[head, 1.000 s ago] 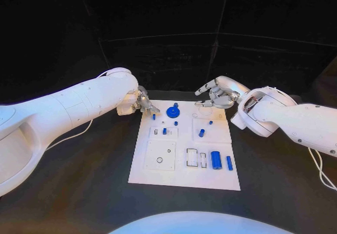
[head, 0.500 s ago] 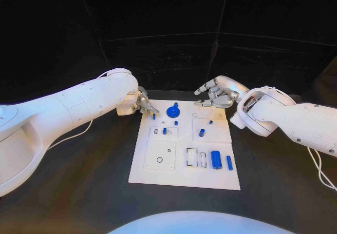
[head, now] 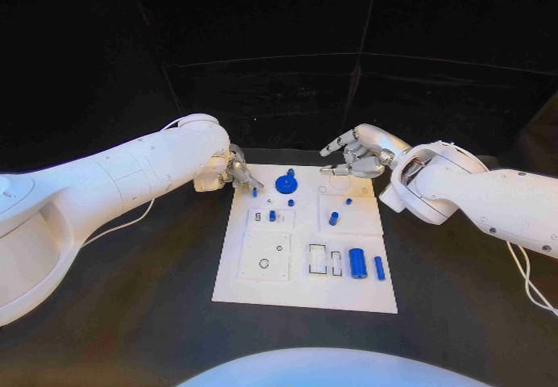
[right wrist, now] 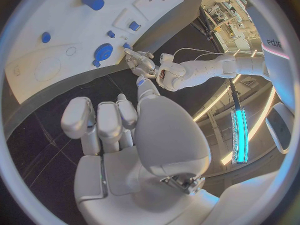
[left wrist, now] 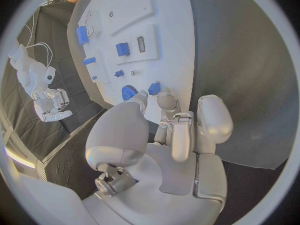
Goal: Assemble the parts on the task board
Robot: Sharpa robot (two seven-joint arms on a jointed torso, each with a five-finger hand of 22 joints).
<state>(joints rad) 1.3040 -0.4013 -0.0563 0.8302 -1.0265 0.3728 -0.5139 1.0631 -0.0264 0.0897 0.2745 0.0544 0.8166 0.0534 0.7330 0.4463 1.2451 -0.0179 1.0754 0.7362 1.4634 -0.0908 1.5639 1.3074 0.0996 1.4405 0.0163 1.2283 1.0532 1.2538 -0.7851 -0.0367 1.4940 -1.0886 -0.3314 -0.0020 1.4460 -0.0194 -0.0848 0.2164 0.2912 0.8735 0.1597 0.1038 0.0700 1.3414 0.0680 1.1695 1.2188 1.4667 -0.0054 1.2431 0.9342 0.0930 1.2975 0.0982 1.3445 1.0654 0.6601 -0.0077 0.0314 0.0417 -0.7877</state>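
Black table (head: 139, 322). White task board (head: 305, 294) in the middle, long axis running away from the robot.

Near end of board: bare white, then a square plate outline with a small ring hole (head: 264, 264) on the left side. Beside it to the right, two rectangular slots (head: 318, 260), both open. Just right of the slots, a large blue cylinder (head: 358, 263) lying flat, and a thinner blue bar (head: 379, 268) touching or just beside it; can't tell which.

Mid board: small blue peg (head: 272, 215) standing in the left raised block; another blue peg (head: 334, 218) on the right block, tilted.

Far end: blue gear (head: 287, 186) with a stub on top, small blue piece (head: 291, 203) just in front of it, another small blue piece (head: 347, 201) to the right.

Left hand (head: 236, 173) at the board's far-left corner, fingertips just above and beside a small blue part (head: 255, 192), not holding it; the left wrist view shows that part (left wrist: 154, 88) near the fingertips, right at the board edge, gear (left wrist: 129, 92) just beside it.

Right hand (head: 360, 157) over the board's far-right corner, fingers apart and loosely curled, holding nothing, off the board surface.

Nothing blocks the slots or pegs; both hands reach in over the board's far corners.
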